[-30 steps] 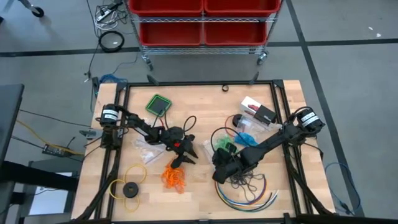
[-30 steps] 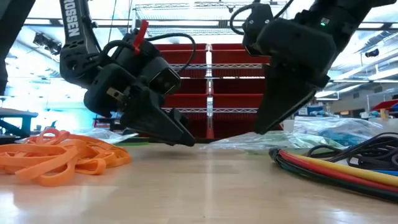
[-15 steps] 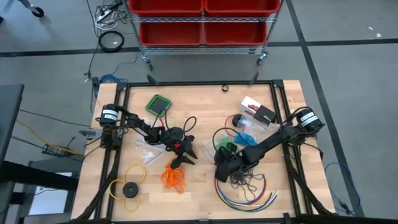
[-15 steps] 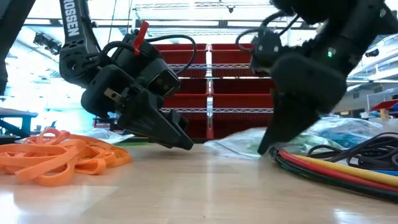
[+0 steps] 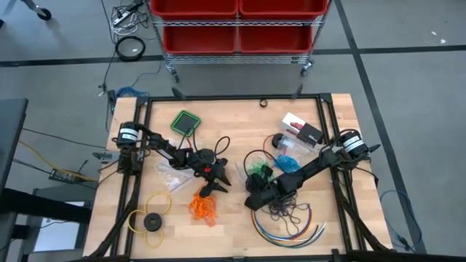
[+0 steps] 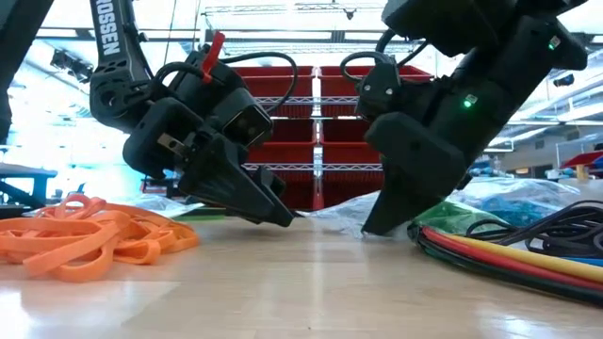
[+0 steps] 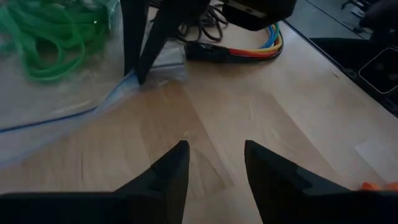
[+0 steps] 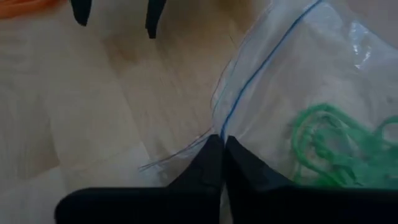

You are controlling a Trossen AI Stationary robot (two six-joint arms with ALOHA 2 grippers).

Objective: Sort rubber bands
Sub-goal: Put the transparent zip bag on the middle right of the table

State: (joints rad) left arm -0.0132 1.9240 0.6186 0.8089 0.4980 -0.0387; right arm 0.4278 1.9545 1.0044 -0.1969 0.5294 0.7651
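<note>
My right gripper [image 8: 221, 146] is down at the table, shut on a clear zip bag [image 8: 292, 74] that holds green rubber bands [image 8: 336, 149]. In the high view this gripper [image 5: 251, 202] stands right of centre, beside the green rubber bands [image 5: 258, 171]. My left gripper [image 7: 214, 149] hovers open just above the bare wood at the centre [image 5: 222, 178], touching nothing. A bunch of orange rubber bands [image 5: 204, 209] lies loose on the table near it. Blue rubber bands [image 5: 287, 161] lie farther right. My right gripper pinches the bag's edge [image 8: 219, 127] between its two fingers, close to the blue zip line. The fingers [image 7: 140, 59] come from above, slanting down. The bag lies flat on the table, with its pinched corner [image 7: 132, 79] on the wood.
A bundle of coloured cables [image 5: 291, 225] curves along the near right. A yellow ring with a black disc [image 5: 149, 218] lies at the near left. A green pad [image 5: 186, 122], a small box [image 5: 302, 129] and another clear bag [image 5: 171, 171] lie on the table.
My right gripper has come down toward the table and a little toward its left edge, ending with its fingertips on the bag's edge. The left gripper and the orange bands have stayed where they were.
</note>
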